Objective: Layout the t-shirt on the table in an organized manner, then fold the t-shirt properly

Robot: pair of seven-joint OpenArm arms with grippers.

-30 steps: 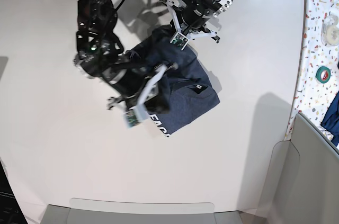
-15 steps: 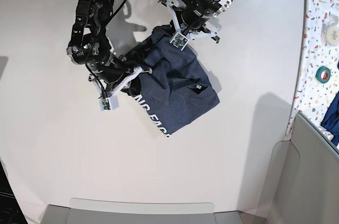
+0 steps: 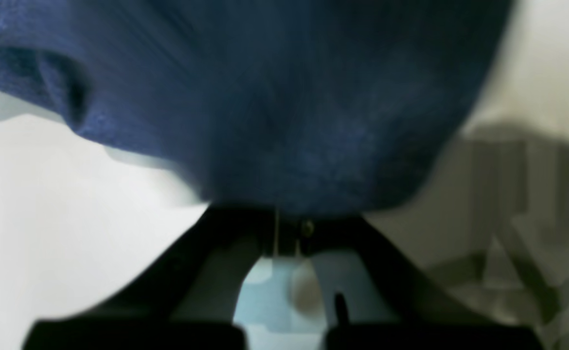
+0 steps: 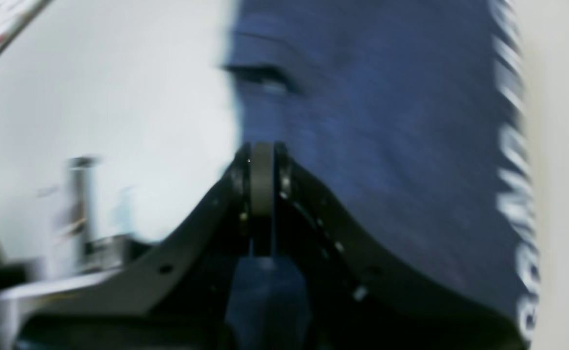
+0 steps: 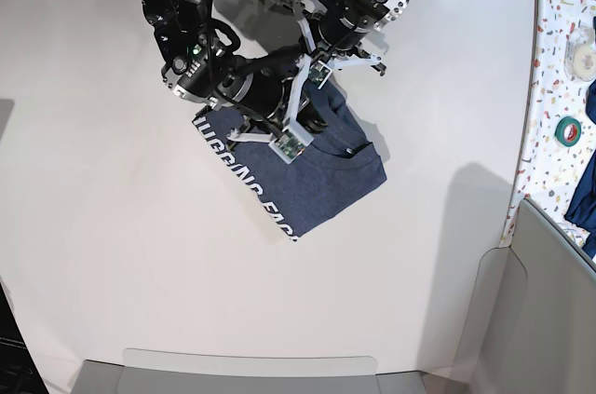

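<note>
I see the white table with rounded corners carrying the dark navy t-shirt, which lies bunched near its far middle, white lettering along one edge.

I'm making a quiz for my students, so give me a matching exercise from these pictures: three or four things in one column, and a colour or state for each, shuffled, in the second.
Things:
1. t-shirt
2. table
3. left gripper
4. lettering on the shirt

Colour or state:
A. plain white, flat
B. shut on cloth
C. dark heathered navy blue
D. white block letters along one edge

Pairs: 1-C, 2-A, 3-B, 4-D
</note>
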